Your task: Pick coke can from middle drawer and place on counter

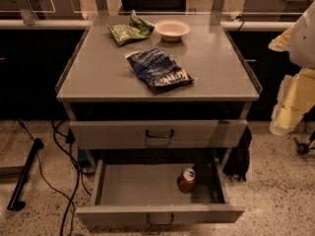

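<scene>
The coke can (187, 180) is red with a silver top and stands upright in the open middle drawer (138, 187), toward its right side. The drawer is pulled out low at the front of the cabinet. The counter (98, 73) is the grey cabinet top above it. My gripper (289, 113) shows as pale arm parts at the right edge of the view, beside the cabinet well above counter height. It is well to the right of the can and above it, and it touches neither the can nor the drawer.
A dark blue chip bag (160, 70) lies mid-counter, with a green bag (129, 31) and a white bowl (172, 29) at the back. A closed drawer front (157, 133) sits above the open drawer. Cables (64, 181) and a black stand (24, 176) lie on the floor to the left.
</scene>
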Controlling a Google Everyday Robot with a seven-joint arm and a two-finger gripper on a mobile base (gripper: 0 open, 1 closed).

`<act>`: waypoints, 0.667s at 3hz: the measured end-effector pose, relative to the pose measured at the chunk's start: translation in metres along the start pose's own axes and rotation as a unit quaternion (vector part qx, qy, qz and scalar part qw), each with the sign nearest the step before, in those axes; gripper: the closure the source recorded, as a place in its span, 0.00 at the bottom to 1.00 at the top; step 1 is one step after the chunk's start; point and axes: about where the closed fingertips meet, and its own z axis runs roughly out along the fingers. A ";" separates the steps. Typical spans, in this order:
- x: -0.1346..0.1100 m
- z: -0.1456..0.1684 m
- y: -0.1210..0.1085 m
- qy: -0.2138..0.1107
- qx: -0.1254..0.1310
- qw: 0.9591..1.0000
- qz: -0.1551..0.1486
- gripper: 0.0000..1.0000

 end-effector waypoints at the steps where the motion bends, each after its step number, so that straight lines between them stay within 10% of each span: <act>1: 0.000 0.000 0.000 0.000 0.000 1.000 0.000 0.00; 2: 0.000 0.000 0.000 0.000 0.000 1.000 0.000 0.23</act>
